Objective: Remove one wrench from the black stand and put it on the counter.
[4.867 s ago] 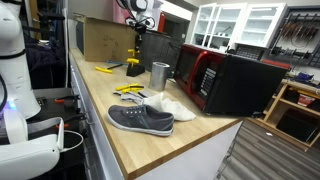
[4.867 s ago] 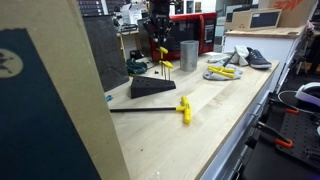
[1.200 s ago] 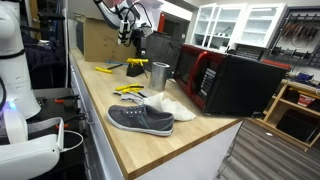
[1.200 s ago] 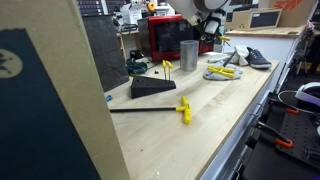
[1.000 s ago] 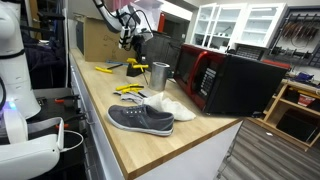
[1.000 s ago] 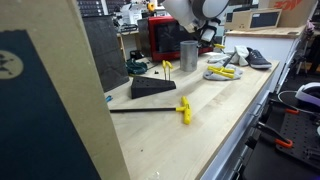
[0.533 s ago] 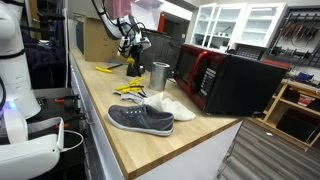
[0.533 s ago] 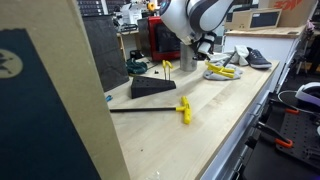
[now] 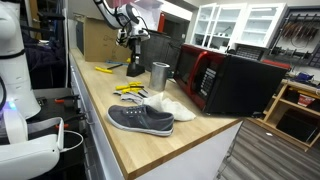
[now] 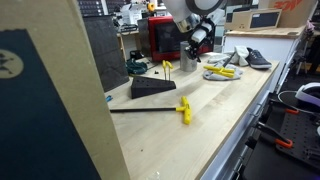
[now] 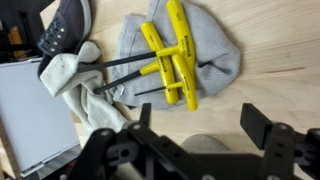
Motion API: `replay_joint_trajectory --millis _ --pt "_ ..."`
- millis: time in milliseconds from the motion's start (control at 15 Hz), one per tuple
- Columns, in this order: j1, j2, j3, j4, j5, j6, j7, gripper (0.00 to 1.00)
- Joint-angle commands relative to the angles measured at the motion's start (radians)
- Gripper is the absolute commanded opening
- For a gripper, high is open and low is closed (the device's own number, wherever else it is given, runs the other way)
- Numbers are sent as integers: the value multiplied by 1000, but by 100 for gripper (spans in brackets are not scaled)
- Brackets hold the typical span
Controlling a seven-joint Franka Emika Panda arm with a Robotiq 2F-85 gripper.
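Note:
The black stand (image 9: 135,68) (image 10: 152,88) sits on the counter (image 9: 170,146) (image 10: 205,130), with one yellow wrench (image 10: 166,68) upright on it. My gripper (image 9: 130,39) (image 10: 195,43) (image 11: 200,125) hangs open above the counter beside the stand, with nothing between its fingers (image 11: 258,124). Directly under it in the wrist view, yellow T-handle wrenches (image 11: 170,62) (image 9: 128,90) (image 10: 220,72) lie on a grey cloth (image 11: 215,50). Another yellow-handled wrench (image 10: 183,108) (image 9: 104,69) lies alone on the bare wood.
A metal cup (image 9: 160,73) (image 10: 188,53) stands next to the stand. A grey shoe (image 9: 140,119) (image 10: 255,57) and a white sock (image 11: 68,75) lie near the cloth. A black-and-red microwave (image 9: 225,80) stands at the back, and a cardboard box (image 9: 100,40) is behind the stand.
The jaws have gone from shut to open. The arm swung from the stand to above the cloth. One yellow wrench fewer stands in the stand than in the oldest frames.

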Motion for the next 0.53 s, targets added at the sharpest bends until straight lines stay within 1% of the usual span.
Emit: replay_joint_trajectory --millis 0,333,467 --pt "-5 -152 -7 -54 181 65 -76 100" --pt "-4 -253 -2 -61 369 101 -174 100" --pt "-5 -272 -5 -56 461 118 -253 100"
